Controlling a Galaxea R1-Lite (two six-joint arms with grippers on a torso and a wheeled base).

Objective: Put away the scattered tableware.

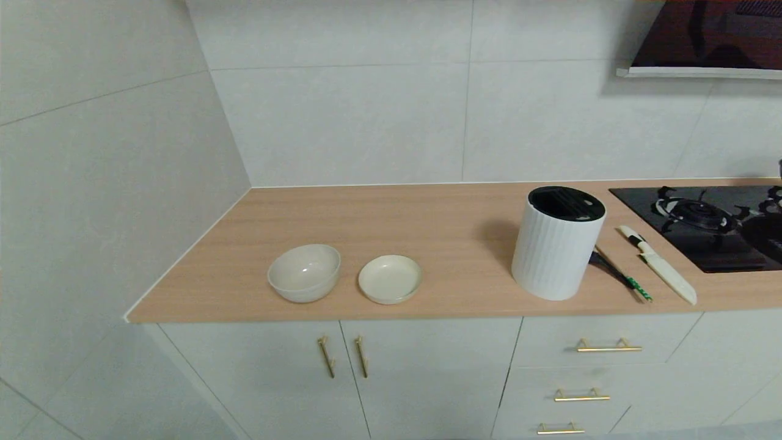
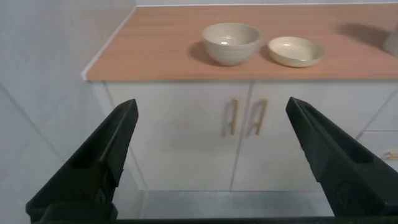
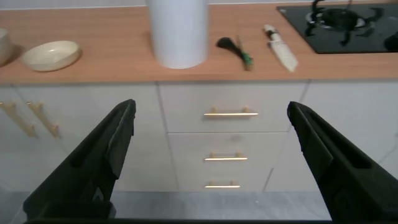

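Observation:
On the wooden counter (image 1: 427,214) stand a deep cream bowl (image 1: 303,272) (image 2: 231,42) and, beside it, a shallow cream dish (image 1: 390,279) (image 2: 295,51) (image 3: 51,55). A white ribbed utensil holder (image 1: 557,244) (image 3: 177,32) with a black slotted top stands further right. Beside it lie a black utensil with a green handle (image 1: 619,276) (image 3: 237,50) and a white-handled knife (image 1: 657,264) (image 3: 280,48). My left gripper (image 2: 211,155) is open, low in front of the cabinet doors below the bowls. My right gripper (image 3: 211,158) is open, low in front of the drawers.
A black gas hob (image 1: 708,223) (image 3: 342,25) sits at the counter's right end under a range hood (image 1: 702,36). Tiled walls close the back and left. Below are cabinet doors with gold handles (image 1: 342,356) (image 2: 245,116) and drawers (image 1: 608,347) (image 3: 230,113).

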